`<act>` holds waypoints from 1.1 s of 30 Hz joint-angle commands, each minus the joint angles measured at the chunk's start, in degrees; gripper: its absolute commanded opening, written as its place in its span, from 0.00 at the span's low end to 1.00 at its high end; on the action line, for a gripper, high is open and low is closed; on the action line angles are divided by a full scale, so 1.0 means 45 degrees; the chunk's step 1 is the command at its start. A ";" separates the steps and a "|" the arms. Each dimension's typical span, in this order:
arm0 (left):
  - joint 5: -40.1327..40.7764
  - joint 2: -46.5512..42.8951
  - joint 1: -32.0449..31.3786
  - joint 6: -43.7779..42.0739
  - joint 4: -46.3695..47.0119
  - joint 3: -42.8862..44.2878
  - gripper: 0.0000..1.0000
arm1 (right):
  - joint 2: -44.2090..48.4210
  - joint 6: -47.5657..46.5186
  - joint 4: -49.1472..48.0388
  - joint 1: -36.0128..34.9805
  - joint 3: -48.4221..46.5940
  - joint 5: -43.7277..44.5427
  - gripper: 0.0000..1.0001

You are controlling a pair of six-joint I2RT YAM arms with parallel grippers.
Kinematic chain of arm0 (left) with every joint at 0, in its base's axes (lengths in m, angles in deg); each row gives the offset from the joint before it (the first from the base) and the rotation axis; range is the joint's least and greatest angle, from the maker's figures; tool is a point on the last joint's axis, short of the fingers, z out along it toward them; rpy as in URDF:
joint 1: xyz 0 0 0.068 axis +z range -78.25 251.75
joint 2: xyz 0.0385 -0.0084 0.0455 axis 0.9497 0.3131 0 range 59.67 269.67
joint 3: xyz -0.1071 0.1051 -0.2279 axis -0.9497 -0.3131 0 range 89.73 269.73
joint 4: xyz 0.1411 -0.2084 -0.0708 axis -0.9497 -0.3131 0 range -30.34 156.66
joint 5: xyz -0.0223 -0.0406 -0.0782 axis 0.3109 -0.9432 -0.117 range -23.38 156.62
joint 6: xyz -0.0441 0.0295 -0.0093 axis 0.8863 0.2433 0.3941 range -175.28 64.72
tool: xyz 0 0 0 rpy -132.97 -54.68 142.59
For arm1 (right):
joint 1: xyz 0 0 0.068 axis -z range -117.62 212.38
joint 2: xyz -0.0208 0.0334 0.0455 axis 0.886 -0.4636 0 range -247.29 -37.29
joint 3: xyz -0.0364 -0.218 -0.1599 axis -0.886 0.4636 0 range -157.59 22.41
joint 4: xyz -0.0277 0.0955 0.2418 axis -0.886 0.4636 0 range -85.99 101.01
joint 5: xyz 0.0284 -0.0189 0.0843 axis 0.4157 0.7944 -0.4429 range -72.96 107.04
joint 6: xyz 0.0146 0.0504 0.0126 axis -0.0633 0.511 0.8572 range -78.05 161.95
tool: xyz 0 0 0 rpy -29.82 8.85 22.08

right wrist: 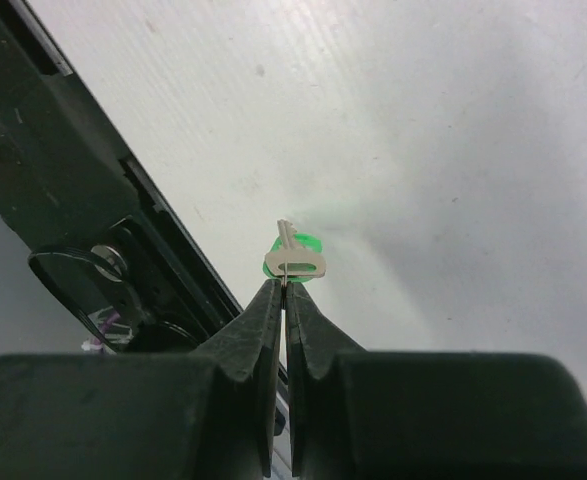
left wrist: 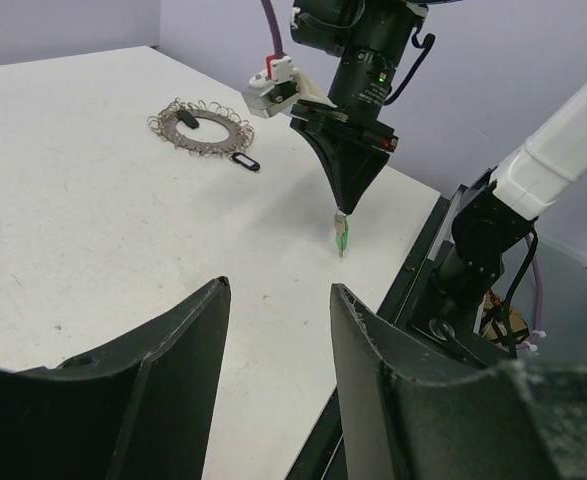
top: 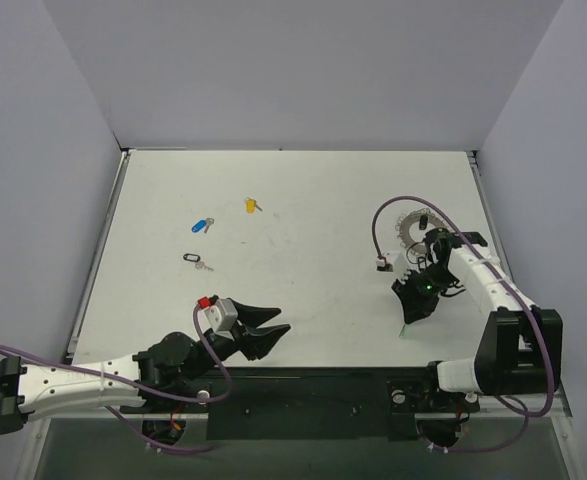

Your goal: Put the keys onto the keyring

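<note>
One green-headed key (right wrist: 295, 258) pinched, seemingly near table edge (left wrist: 398, 262).

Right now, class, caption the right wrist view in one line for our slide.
Right gripper pinches a green-headed key at its fingertips over the white table.

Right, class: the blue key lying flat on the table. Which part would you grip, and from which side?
Probably the plastic head of the blue key, coming straight down from above. It lies flat on the table, so only a downward approach puts a finger on each side, and the head is bulkier than the thin silver blade.
</note>
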 commanded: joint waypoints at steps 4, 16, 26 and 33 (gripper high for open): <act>0.0347 -0.0508 -0.0010 0.0141 0.0018 -0.0159 0.55 | -0.1945 0.2633 -0.0909 -0.1281 -0.1478 0.1785 0.00; 0.0562 -0.0606 -0.0010 0.0101 -0.0041 -0.0276 0.55 | -0.5071 0.4724 -0.1925 -0.2591 -0.3666 0.2450 0.00; 0.0562 -0.0391 -0.0010 0.0297 0.0232 -0.0374 0.55 | -0.6634 0.5780 -0.2160 -0.3178 -0.4800 0.2665 0.00; 0.0562 -0.0391 -0.0010 0.0258 0.0252 -0.0354 0.55 | -0.6966 0.6132 -0.2277 -0.3432 -0.4995 0.2899 0.00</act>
